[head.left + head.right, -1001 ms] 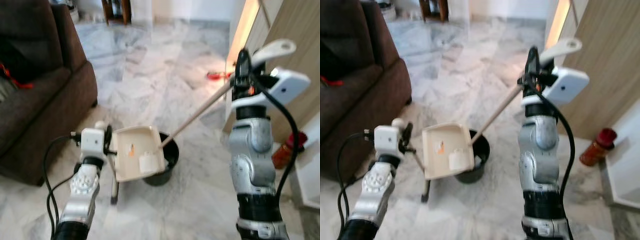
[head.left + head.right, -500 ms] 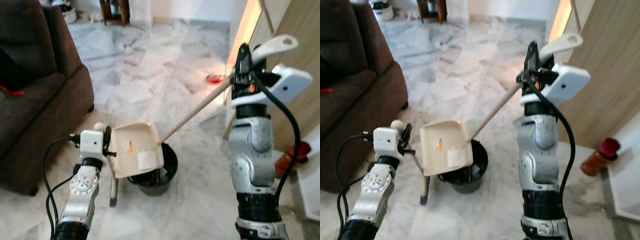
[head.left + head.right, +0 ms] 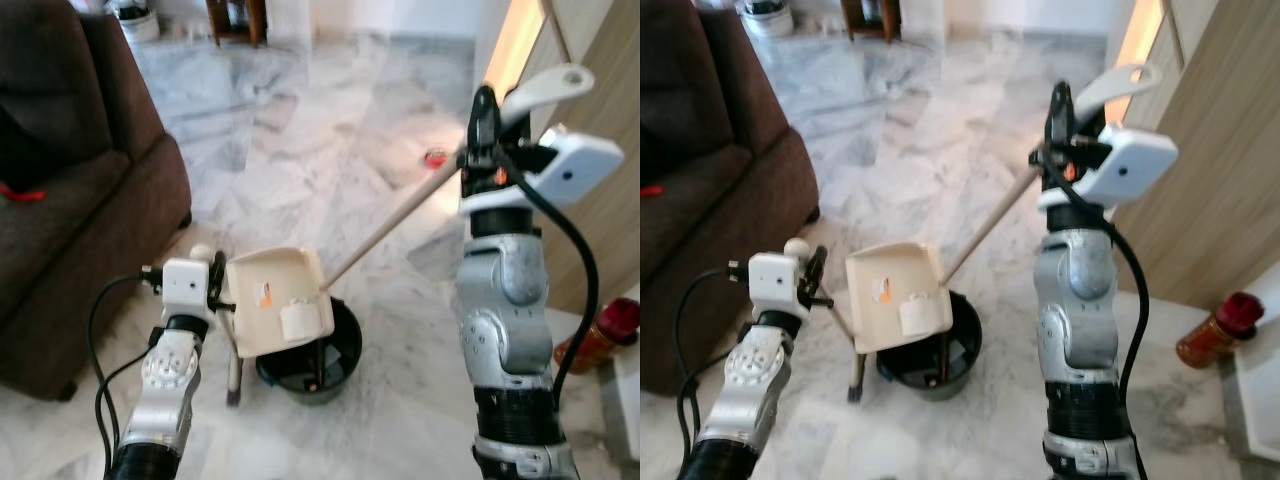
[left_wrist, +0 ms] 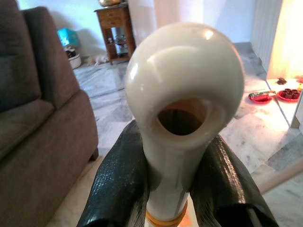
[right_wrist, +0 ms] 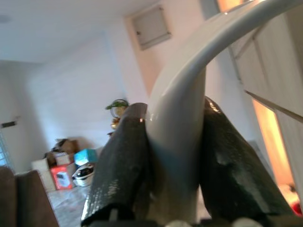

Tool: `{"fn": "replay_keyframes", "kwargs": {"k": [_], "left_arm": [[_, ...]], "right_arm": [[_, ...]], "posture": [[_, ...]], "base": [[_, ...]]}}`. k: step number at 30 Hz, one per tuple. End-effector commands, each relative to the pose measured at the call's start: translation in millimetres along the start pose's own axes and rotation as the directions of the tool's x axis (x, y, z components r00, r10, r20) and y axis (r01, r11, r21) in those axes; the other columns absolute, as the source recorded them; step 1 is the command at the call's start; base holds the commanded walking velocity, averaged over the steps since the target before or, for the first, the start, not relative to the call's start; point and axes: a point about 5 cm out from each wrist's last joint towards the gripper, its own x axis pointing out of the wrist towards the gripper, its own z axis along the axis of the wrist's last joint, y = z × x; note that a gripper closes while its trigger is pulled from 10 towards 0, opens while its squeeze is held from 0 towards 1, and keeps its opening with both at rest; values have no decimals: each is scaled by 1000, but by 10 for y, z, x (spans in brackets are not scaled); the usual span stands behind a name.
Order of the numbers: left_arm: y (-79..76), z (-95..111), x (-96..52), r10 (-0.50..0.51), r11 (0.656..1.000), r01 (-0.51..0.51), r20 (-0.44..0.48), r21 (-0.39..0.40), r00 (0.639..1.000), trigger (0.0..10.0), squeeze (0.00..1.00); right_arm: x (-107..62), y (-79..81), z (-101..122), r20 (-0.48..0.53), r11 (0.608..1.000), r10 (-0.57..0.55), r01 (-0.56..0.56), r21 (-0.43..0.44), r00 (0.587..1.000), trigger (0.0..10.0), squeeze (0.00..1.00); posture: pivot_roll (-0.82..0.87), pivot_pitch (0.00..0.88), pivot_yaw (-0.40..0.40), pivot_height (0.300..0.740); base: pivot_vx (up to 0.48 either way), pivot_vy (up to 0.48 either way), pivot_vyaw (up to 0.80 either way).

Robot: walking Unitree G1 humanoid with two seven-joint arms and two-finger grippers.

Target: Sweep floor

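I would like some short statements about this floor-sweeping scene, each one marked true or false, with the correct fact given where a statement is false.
1. The left end effector is shut on the dustpan handle. True.
2. The dustpan is tilted over the black bin. True.
3. The right end effector hangs idle with nothing in it. False: it is shut on the broom handle, which it holds raised.
4. The sofa stands on the robot's right. False: it stands on its left.
5. A red-capped bottle stands on the floor on the robot's right. True.
6. The black bin stands on the sofa. False: it stands on the marble floor.
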Motion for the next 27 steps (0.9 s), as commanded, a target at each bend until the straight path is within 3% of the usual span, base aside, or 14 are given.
{"fn": "replay_keyframes", "kwargs": {"k": [1,13,19,22,25,27], "left_arm": [[21,82,16,5,1000,-5,42,-8,999,10000,0],[21,90,18,3,1000,-3,47,-10,999,10000,0],[4,95,18,-4,1000,4,51,-12,999,10000,0],[6,98,17,-2,1000,2,53,-15,999,10000,0],[6,98,15,0,1000,1,54,-15,999,10000,0],[-7,89,0,-3,1000,4,52,-16,999,10000,0]], "right_arm": [[29,135,189,105,998,58,-58,-6,993,10000,0],[-20,398,303,191,987,163,-158,-41,968,10000,0],[-102,668,309,222,969,246,-233,-83,944,10000,0],[-184,827,286,219,939,340,-318,-129,914,10000,0],[-212,877,281,218,925,374,-347,-154,901,10000,0],[-292,977,238,198,882,459,-416,-221,866,10000,0]], "posture": [[80,137,46,740],[80,130,47,740],[85,116,46,740],[89,118,42,740],[89,119,41,740],[86,115,39,740]], "base": [[0,0,0],[0,0,0],[0,0,0],[0,0,0],[0,0,0],[0,0,0]]}}
